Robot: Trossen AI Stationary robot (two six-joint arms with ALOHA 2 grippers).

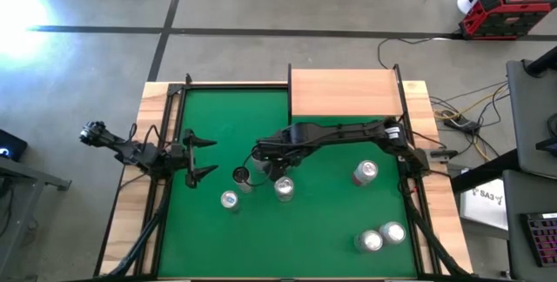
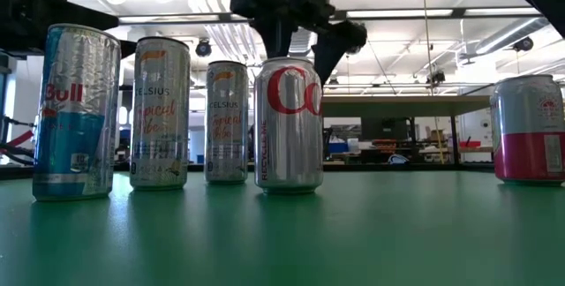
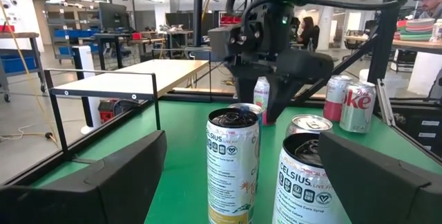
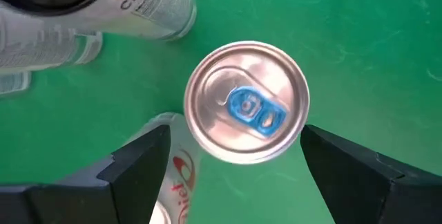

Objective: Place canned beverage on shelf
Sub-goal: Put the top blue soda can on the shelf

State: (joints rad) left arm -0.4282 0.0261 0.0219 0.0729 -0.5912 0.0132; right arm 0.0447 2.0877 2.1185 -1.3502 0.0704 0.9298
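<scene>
The pale-wood shelf [image 1: 346, 93] stands on black posts at the table's far edge, right of the middle. Several cans stand upright on the green felt. My right gripper [image 1: 271, 171] reaches to the table's middle, points down and is open. In the right wrist view [image 4: 235, 135] its fingers stand on either side of a silver can top with a blue tab [image 4: 246, 103], without touching it. In the low view the gripper [image 2: 300, 43] hovers just above a Diet Coke can [image 2: 288, 123]. My left gripper [image 1: 202, 157] waits open and empty at the table's left.
Two Celsius cans [image 2: 159, 114] [image 2: 226, 123] and a Red Bull can [image 2: 76, 109] stand close on the gripper's left. A pink can [image 1: 365, 171] stands to its right. Two more silver cans [image 1: 383, 236] stand at the near right. The shelf's thin black posts [image 3: 157, 99] rise from the felt.
</scene>
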